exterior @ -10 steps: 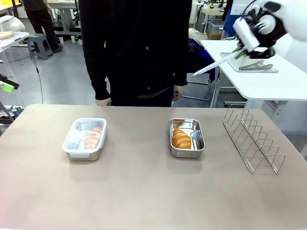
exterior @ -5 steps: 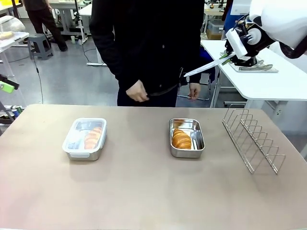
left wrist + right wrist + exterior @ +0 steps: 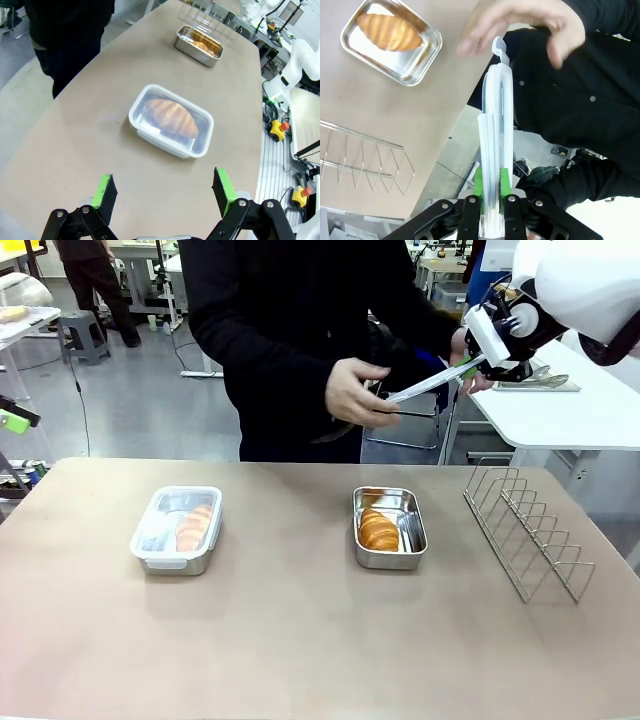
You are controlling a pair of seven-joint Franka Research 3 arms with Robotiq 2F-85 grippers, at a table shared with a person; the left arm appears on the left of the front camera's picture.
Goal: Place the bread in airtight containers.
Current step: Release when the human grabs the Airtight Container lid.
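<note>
Shiny steel pan (image 3: 389,530), clear plastic lid (image 3: 496,145), matt tan table (image 3: 300,640).

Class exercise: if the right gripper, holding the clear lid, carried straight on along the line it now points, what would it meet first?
Probably the person's hand. The right gripper is shut on the clear lid, whose far end points at that hand and seems just short of the fingers; depth is uncertain.

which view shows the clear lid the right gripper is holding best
The right wrist view: the clear lid stands edge-on, clamped between the right gripper fingers, a person's hand reaching over it. The front view shows it small and far off.
</note>
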